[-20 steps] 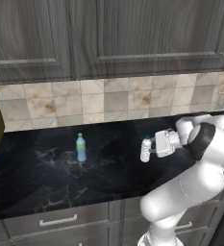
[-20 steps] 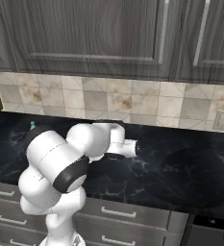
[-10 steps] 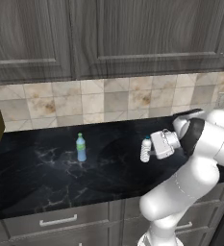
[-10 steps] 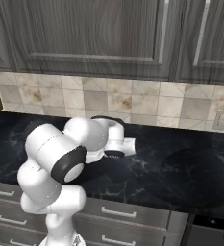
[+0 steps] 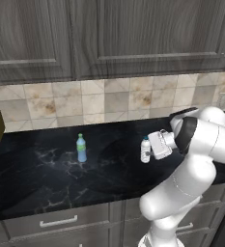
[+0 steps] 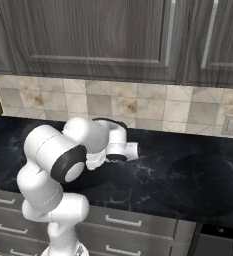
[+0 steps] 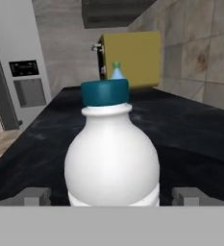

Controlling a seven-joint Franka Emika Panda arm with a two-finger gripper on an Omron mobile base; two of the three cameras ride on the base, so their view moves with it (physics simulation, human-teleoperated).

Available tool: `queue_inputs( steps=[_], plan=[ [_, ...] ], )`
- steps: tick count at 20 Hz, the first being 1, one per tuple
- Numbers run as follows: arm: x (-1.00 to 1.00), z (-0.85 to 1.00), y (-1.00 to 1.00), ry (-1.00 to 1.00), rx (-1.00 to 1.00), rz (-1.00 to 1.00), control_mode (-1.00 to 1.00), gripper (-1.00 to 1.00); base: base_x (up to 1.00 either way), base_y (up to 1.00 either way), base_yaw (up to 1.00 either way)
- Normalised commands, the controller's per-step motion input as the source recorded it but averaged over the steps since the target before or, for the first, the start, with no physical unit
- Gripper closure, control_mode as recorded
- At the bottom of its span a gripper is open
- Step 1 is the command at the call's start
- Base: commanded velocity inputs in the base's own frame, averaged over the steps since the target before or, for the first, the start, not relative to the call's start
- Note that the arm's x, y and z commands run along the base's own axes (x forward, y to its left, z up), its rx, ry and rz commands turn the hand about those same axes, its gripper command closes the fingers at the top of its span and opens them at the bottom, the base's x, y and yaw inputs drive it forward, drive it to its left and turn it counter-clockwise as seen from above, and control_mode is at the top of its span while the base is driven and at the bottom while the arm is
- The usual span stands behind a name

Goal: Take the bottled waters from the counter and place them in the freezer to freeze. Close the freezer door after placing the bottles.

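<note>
Blue-capped bottle [image 5: 145, 150]: upright on worktop [image 5: 46, 178].
Your jaws: open, flanking this bottle.
Green-capped bottle [image 5: 81, 148]: well left of it.

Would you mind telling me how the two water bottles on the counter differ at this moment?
The whitish bottle has a blue cap and a milky, unlabelled body; the clear bottle has a green cap and a green label. The whitish bottle stands between the open gripper's fingers, not yet gripped, while the clear bottle stands alone further along. Both are upright on the black counter.
</note>
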Motion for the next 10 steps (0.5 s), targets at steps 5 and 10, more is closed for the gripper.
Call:
queue_inputs(
  steps=[5, 10],
  plan=[
    [0.0, 0.0, 0.12, 0.0, 0.0, 0.01, -1.0, -1.0, 0.0, 0.0, 0.0],
    [0.0, 0.0, 0.05, 0.0, 0.0, 0.01, -1.0, 1.0, 0.0, 0.0, 0.0]
  ],
)
